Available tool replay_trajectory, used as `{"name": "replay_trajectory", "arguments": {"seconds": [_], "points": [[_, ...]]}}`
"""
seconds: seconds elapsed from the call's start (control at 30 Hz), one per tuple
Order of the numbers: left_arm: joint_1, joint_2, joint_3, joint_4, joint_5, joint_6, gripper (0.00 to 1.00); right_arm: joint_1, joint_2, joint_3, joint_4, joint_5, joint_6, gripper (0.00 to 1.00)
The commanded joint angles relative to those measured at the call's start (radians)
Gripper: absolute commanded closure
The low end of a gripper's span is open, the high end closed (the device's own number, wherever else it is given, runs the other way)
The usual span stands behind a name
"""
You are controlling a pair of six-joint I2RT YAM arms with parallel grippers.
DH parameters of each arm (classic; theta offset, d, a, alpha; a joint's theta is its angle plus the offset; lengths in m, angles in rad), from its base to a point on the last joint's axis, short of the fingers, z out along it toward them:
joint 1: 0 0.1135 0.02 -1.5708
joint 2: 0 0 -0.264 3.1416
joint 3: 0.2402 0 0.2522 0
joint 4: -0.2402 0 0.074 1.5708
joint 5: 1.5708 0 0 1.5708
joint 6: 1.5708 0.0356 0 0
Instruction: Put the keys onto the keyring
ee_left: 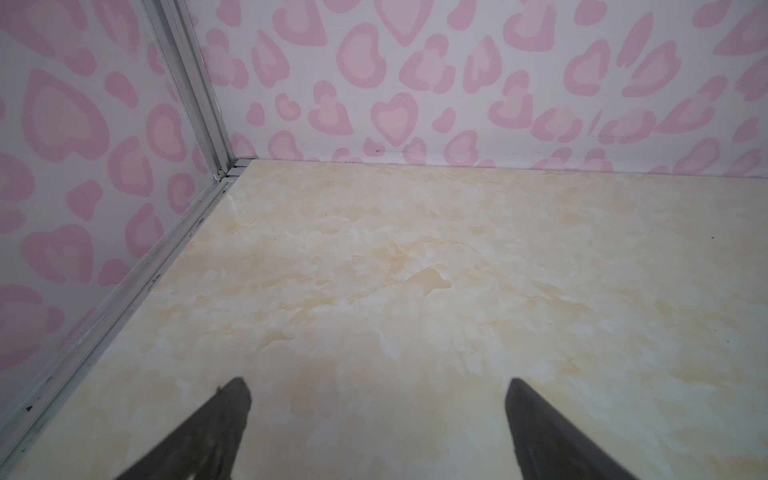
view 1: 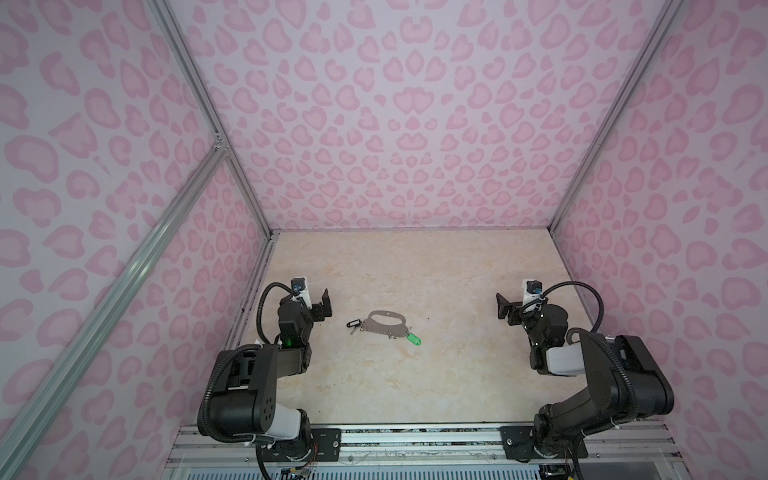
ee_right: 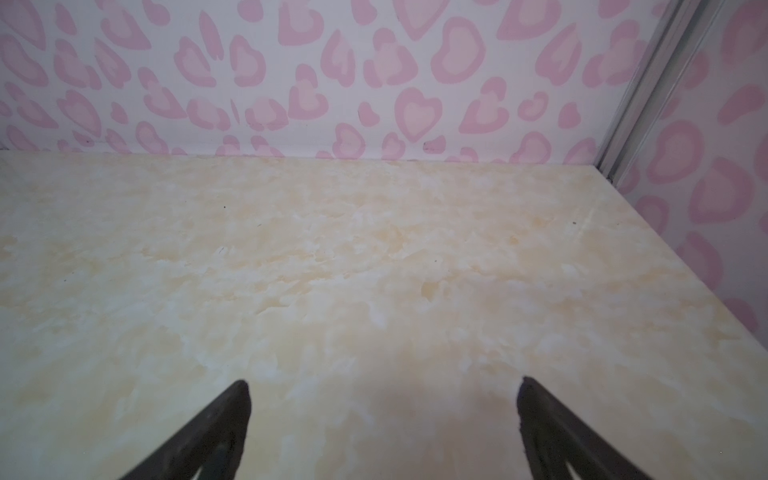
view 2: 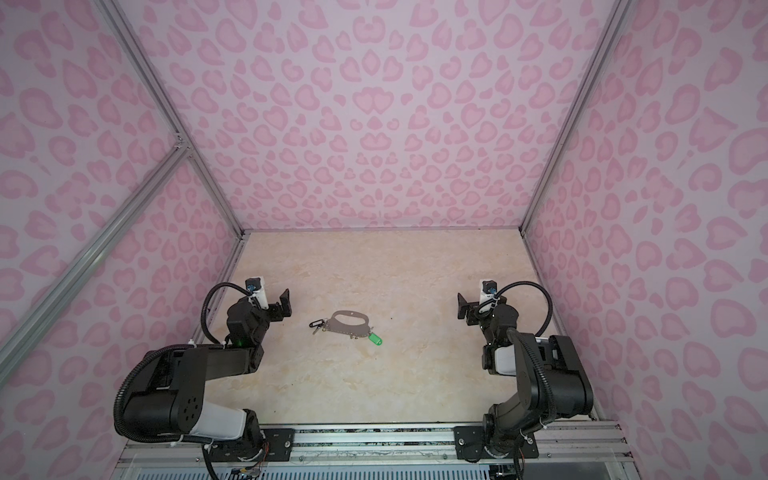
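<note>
The grey keyring (view 1: 374, 327) (view 2: 337, 325) lies flat in the middle of the marble table in both top views. A key with a black tag (view 1: 354, 323) (view 2: 317, 323) lies at its left end. A key with a green tag (view 1: 413, 338) (view 2: 375, 337) lies at its right end; whether either key hangs on a wire ring I cannot tell. My left gripper (view 1: 325, 302) (view 2: 285, 302) (ee_left: 379, 388) hovers open to the left of the keyring, empty. My right gripper (view 1: 503, 306) (view 2: 462, 306) (ee_right: 384, 390) hovers open to its right, empty. Neither wrist view shows the keys or the keyring.
Pink heart-patterned walls with aluminium frame posts (view 1: 245, 174) (ee_left: 195, 95) (ee_right: 648, 87) close the table on three sides. A metal rail (view 1: 415, 440) holding both arm bases runs along the front edge. Bare marble tabletop (ee_left: 415, 270) (ee_right: 332, 270) stretches ahead of each gripper.
</note>
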Motion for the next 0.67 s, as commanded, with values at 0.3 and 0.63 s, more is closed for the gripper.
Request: {"name": "replay_trajectory", "arguments": {"seconds": [0.3, 0.63], "points": [[-0.006, 0.012, 0.020, -0.009, -0.027, -0.006, 0.03, 0.032, 0.014, 0.035, -0.034, 0.037, -0.018, 0.01], [-0.008, 0.004, 0.010, 0.000, -0.033, -0.009, 0.03, 0.044, 0.008, 0.028, -0.030, 0.056, -0.027, 0.01]]}}
